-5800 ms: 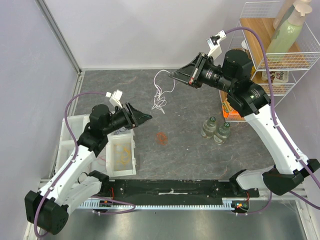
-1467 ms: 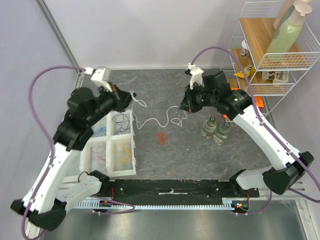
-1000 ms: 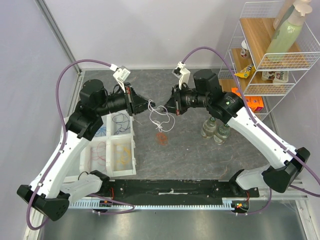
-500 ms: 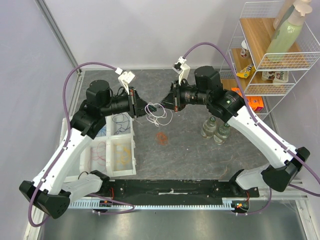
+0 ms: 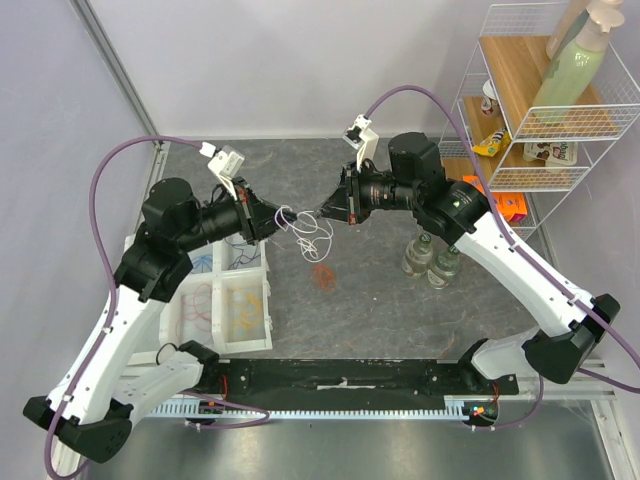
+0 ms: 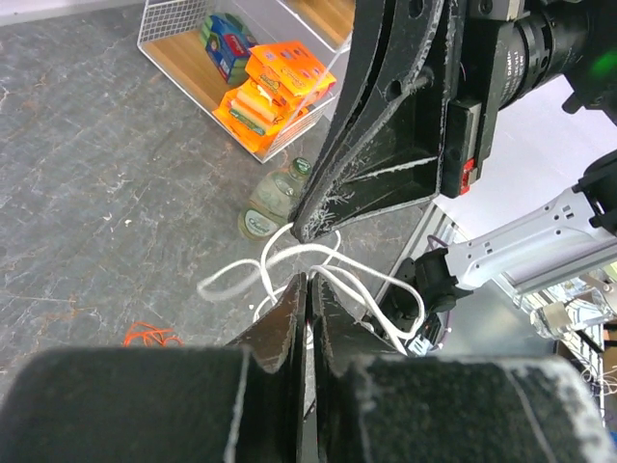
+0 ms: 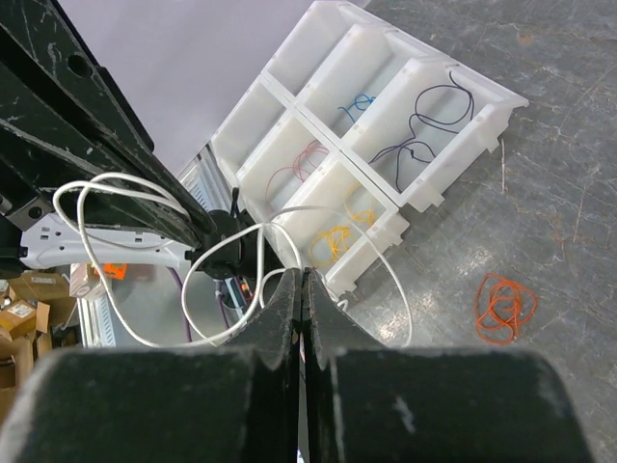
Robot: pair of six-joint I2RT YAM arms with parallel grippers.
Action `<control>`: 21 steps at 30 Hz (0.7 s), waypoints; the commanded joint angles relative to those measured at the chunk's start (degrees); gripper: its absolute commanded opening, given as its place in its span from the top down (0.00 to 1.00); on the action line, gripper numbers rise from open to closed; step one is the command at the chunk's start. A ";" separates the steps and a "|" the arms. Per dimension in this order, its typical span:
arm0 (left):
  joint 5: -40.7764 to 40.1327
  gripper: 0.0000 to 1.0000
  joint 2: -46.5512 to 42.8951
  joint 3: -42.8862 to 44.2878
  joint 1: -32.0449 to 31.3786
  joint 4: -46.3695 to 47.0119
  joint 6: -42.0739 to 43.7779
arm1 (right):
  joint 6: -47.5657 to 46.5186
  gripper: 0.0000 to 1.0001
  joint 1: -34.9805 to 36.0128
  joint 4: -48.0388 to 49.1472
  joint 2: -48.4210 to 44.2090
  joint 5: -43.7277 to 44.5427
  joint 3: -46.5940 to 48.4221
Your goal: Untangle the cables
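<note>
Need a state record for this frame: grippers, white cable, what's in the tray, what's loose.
left gripper: shut on white cable
right gripper: shut on white cable
white cable: tangled loops hanging between the two grippers, apparently lifted off the table
tray: yellow cable, red cable, blue cable, dark cable, one per compartment
orange cable: loose on table, outside tray

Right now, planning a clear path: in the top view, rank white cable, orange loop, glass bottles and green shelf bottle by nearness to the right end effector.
1. white cable, gripped in the right end effector.
2. orange loop, on the table below it.
3. glass bottles, standing to the right.
4. green bottle, far right on the top shelf.
</note>
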 commanded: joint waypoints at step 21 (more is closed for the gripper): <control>4.80 0.67 4.75 -0.31 -0.15 3.71 -0.49 | -0.17 1.00 1.48 1.28 0.65 -3.22 4.35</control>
